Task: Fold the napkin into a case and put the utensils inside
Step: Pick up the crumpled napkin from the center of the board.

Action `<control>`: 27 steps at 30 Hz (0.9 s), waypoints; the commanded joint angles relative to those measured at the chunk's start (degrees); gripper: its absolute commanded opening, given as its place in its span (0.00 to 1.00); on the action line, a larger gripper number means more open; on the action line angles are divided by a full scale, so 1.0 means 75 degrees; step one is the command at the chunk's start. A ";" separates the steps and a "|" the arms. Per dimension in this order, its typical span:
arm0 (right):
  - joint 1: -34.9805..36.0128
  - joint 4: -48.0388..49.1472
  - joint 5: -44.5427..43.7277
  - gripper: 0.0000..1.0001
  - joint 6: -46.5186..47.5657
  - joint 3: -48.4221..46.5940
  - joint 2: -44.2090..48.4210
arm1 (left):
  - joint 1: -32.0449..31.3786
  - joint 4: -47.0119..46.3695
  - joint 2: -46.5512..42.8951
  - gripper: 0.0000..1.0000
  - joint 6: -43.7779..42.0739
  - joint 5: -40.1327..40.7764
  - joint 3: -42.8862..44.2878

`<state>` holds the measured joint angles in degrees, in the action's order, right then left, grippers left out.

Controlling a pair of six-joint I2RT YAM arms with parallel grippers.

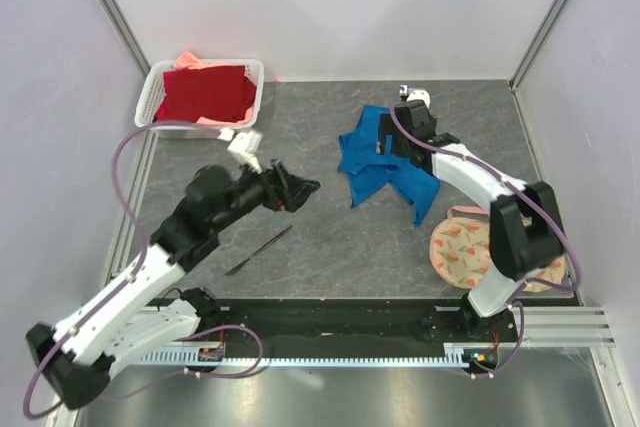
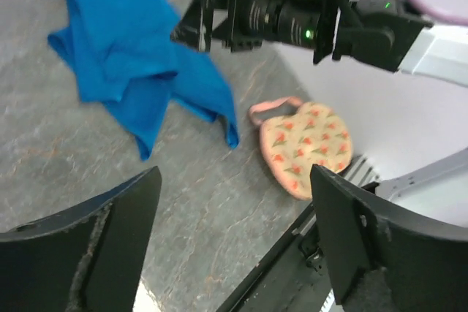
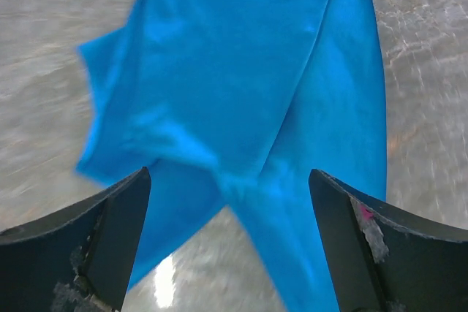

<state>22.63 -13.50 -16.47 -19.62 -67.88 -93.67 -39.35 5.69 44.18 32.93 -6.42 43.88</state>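
This is a robotics lab cell rather than a home: a grey table [image 1: 330, 247] is boxed in by plain white walls [image 1: 330, 7] set in aluminium posts [image 1: 108, 2]. A left arm [image 1: 130, 297] and a right arm [image 1: 480, 182] are bolted to a metal rail [image 1: 330, 356] at its near edge, trailing purple cables [image 1: 116, 162]. The only household things are props: a napkin [image 1: 375, 162], a basket [image 1: 152, 95] of red and pink cloths, a thin dark utensil and a mat [image 1: 455, 247].

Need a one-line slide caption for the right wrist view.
Open right tool poised over the crumpled blue napkin on the grey table.
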 commanded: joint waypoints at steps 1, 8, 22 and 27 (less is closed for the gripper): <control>-0.0310 -0.0204 0.0156 0.98 0.0740 -0.0980 -0.1136 | 0.0091 0.1909 0.2482 0.81 0.0028 -0.0163 0.1703; -0.0580 -0.0146 0.1105 0.88 0.1267 -0.1262 -0.1585 | 0.0442 0.1691 0.6105 0.59 0.0074 -0.0374 0.3324; -0.0171 0.0288 0.2383 0.62 0.2182 -0.1379 -0.1889 | 0.1157 0.0682 0.9565 0.44 0.1433 -0.0938 0.4696; -0.0170 0.0393 0.2536 0.62 0.2007 -0.1403 -0.1983 | 0.1169 0.0589 1.0115 0.47 0.1808 -0.0938 0.5071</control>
<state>21.32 -12.93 0.47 -4.58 -76.16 -107.87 -30.41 13.30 117.34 42.09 -12.64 77.93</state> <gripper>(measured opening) 0.622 0.466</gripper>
